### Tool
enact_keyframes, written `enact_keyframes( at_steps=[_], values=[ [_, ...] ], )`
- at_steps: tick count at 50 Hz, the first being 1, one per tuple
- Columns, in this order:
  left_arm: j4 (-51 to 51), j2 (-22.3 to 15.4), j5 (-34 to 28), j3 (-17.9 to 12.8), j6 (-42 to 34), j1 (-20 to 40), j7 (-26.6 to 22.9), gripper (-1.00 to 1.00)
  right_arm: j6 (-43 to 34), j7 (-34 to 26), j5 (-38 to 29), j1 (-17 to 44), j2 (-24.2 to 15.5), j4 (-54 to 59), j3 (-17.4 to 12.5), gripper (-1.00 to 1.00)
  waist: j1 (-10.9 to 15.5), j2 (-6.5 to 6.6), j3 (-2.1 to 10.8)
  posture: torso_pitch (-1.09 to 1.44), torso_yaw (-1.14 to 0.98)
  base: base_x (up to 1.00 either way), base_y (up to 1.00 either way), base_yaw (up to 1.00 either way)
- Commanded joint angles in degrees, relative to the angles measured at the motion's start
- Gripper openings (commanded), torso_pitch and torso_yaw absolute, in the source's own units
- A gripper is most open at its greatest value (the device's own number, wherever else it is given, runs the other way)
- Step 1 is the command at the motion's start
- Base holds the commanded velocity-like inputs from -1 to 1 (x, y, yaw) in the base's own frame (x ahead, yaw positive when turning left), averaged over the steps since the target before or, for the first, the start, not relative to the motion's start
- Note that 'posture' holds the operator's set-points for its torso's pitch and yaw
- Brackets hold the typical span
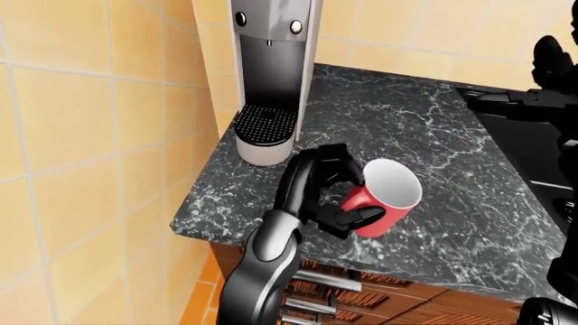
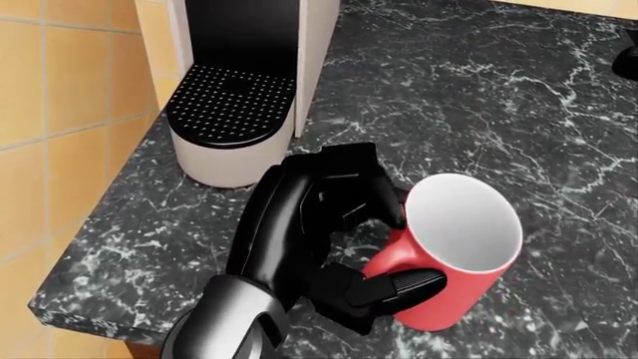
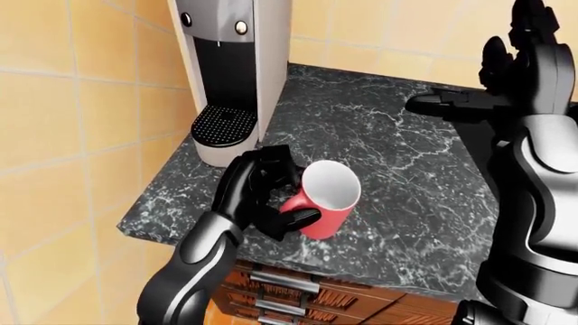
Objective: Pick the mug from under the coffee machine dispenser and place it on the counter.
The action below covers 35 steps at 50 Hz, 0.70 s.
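The red mug (image 2: 461, 228), white inside, is out from under the coffee machine (image 1: 271, 68) and sits tilted over the black marble counter (image 2: 479, 90), its mouth turned up and to the right. My left hand (image 2: 399, 247) is loosening on the mug, with fingers (image 2: 374, 198) beside its left rim side and the thumb (image 2: 404, 284) pressed on the red wall. The handle shows between the fingers and the thumb. The machine's perforated drip tray (image 2: 229, 105) stands bare at upper left. My right hand (image 3: 506, 95) hovers open at the right, well above the counter.
A yellow tiled wall (image 1: 90, 135) borders the counter on the left. A black stove top (image 1: 533, 149) lies at the right. The counter's near edge (image 3: 298, 261) runs just below the mug, with wooden drawers (image 3: 298, 291) underneath.
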State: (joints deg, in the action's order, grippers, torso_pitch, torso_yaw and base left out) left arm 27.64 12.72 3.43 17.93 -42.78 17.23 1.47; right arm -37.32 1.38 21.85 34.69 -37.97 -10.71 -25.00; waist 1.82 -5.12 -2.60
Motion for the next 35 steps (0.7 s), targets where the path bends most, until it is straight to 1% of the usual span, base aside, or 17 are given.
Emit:
enact_keyframes(
  at_steps=[1,3,4,6,7,14,32,34,35],
  values=[
    [2.2,0.5,0.0,0.4,1.6,1.2,-0.2,-0.62,1.7,0.1,-0.2,1.5,-1.2,-1.5,-1.1,1.0,0.0,-0.45,1.27,0.0,0.0,0.0,0.0,0.0],
    [2.4,0.5,0.0,0.4,1.3,1.3,-0.3,-0.55,1.7,0.1,-0.2,1.5,-1.3,-1.6,-1.1,1.0,0.0,-0.44,1.26,0.0,0.0,0.0,0.0,0.0],
    [2.5,0.6,0.1,0.4,1.2,1.3,-0.3,-0.46,1.7,0.1,-0.2,1.5,-1.3,-1.6,-1.1,1.0,0.0,-0.44,1.26,0.0,0.0,0.0,0.0,0.0],
    [2.5,0.6,0.2,0.2,1.0,1.4,-0.2,-0.42,1.7,0.1,-0.2,1.4,-1.3,-1.6,-1.1,1.0,0.0,-0.45,1.25,0.0,0.0,0.0,0.0,0.0],
    [2.6,0.6,0.2,0.2,0.9,1.5,-0.2,-0.36,1.6,0.2,-0.2,1.5,-1.3,-1.6,-1.1,1.0,0.0,-0.45,1.25,0.0,0.0,0.0,0.0,0.0],
    [2.9,0.6,0.2,0.2,0.5,1.7,-0.2,-0.19,1.4,0.3,-0.2,1.5,-1.3,-1.9,-1.1,1.0,0.0,-0.45,1.26,0.0,0.0,0.0,0.0,0.0],
    [3.3,0.7,0.2,0.3,-0.3,2.2,-0.3,-0.18,1.4,0.2,-0.1,2.0,-1.6,-1.5,-1.1,1.0,0.0,-0.46,1.29,0.0,0.0,0.0,0.0,0.0],
    [3.4,0.7,0.1,0.4,-0.3,2.2,-0.3,-0.16,1.2,0.2,-0.1,2.0,-1.7,-1.6,-1.1,1.0,0.0,-0.46,1.3,0.0,0.0,0.0,0.0,0.0],
    [3.4,0.7,0.2,0.3,-0.3,2.2,-0.4,0.02,1.2,0.3,0.0,2.1,-1.7,-1.6,-1.1,1.0,0.0,-0.46,1.29,0.0,0.0,0.0,0.0,0.0]
  ],
)
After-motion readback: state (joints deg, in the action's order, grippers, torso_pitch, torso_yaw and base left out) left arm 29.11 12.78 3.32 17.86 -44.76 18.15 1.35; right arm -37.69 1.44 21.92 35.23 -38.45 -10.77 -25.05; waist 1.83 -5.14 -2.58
